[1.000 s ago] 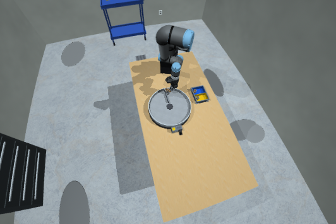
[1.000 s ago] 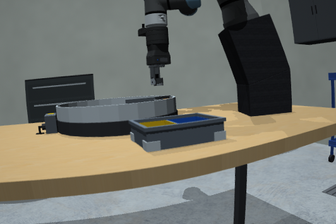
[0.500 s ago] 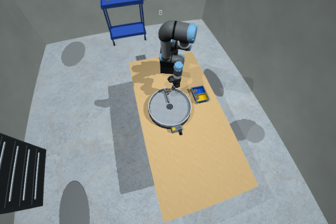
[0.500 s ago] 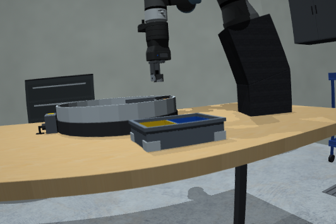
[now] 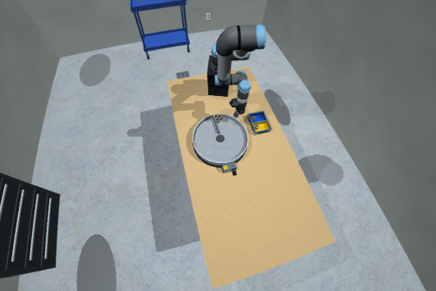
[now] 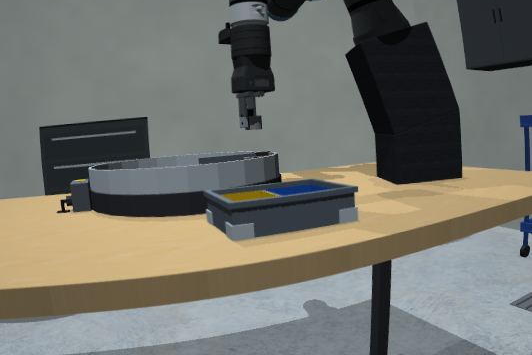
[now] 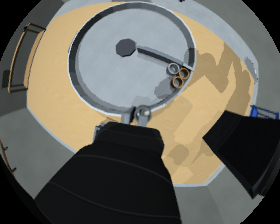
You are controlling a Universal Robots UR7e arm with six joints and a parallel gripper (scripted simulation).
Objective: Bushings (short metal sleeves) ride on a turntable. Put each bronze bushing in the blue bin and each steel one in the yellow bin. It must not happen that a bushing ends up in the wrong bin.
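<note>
My gripper [image 5: 236, 114] [image 6: 250, 123] [image 7: 137, 112] is shut on a steel bushing [image 7: 144, 113], raised between the turntable [image 5: 220, 152] [image 6: 165, 180] [image 7: 106, 75] and the bins. Two bronze bushings [image 7: 183, 73] [image 7: 177, 82] and a steel bushing [image 7: 173, 69] sit together on the turntable beside the radial bar near the rim. The blue bin [image 5: 259, 115] [image 6: 300, 189] holds a bushing [image 5: 253, 118]. The yellow bin [image 5: 264, 127] [image 6: 245, 197] holds a bushing [image 5: 256, 126]. The metals of these two are hard to tell. The bin insides are partly hidden in the exterior view.
A dividing bar [image 5: 216, 125] [image 7: 158, 56] runs from the turntable's hub to its raised rim. A small grey box with a yellow top [image 5: 229, 167] [image 6: 81, 196] stands at the turntable's side. The black arm pedestal [image 6: 417, 120] stands at the table's back end.
</note>
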